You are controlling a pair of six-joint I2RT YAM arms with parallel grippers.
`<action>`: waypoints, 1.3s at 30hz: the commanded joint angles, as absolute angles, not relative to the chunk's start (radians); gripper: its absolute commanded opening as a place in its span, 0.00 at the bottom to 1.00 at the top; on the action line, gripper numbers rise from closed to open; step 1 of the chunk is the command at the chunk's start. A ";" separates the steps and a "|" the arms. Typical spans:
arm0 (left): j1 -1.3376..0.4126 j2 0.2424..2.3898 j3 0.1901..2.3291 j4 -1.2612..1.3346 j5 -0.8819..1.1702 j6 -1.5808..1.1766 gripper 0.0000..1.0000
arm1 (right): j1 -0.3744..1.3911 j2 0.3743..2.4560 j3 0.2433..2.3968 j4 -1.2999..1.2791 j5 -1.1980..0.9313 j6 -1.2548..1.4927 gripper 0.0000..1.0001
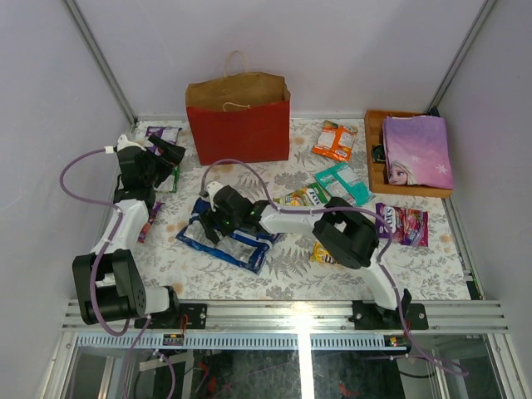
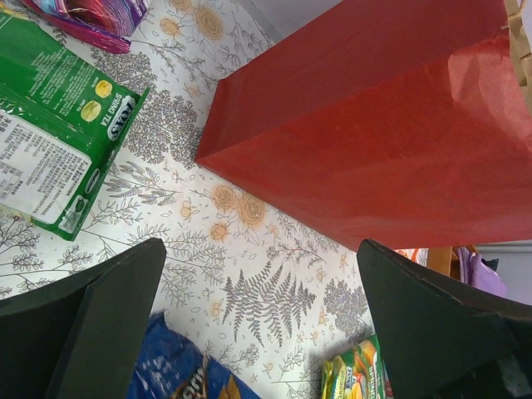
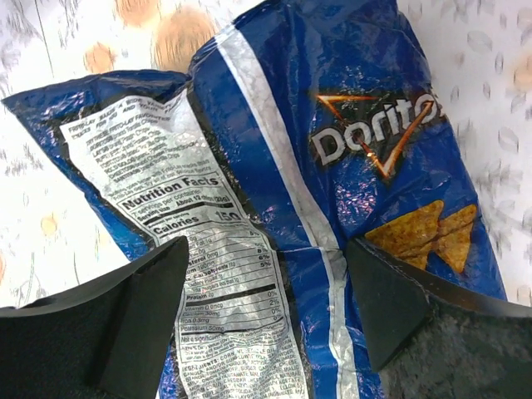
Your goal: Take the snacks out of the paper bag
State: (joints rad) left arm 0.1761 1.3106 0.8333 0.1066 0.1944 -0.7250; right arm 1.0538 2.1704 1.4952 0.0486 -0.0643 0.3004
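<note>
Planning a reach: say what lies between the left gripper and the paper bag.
Only bare floral tablecloth separates left gripper and paper bag, per left wrist view.

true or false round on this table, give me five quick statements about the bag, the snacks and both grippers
1. The red paper bag stands upright at the far side of the table. True.
2. The right gripper is shut on the blue chip bag. False: its jaws are open just above the bag, which lies flat.
3. The left gripper is open and holds nothing. True.
4. The orange packet lies inside the wooden tray. False: it lies on the table, left of the tray.
5. The teal packet lies on top of the blue chip bag. False: it lies apart from it, further right.
</note>
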 commanded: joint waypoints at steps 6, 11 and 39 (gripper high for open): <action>0.190 1.244 0.809 0.143 0.125 -0.713 1.00 | 1.066 2.383 1.745 -0.024 -0.256 0.153 0.85; 0.192 1.227 0.806 0.133 0.100 -0.708 1.00 | 1.065 2.290 1.703 -0.037 -0.284 0.108 0.89; 0.193 1.246 0.796 0.170 0.141 -0.713 1.00 | 0.925 1.686 0.725 0.243 -0.218 0.398 0.68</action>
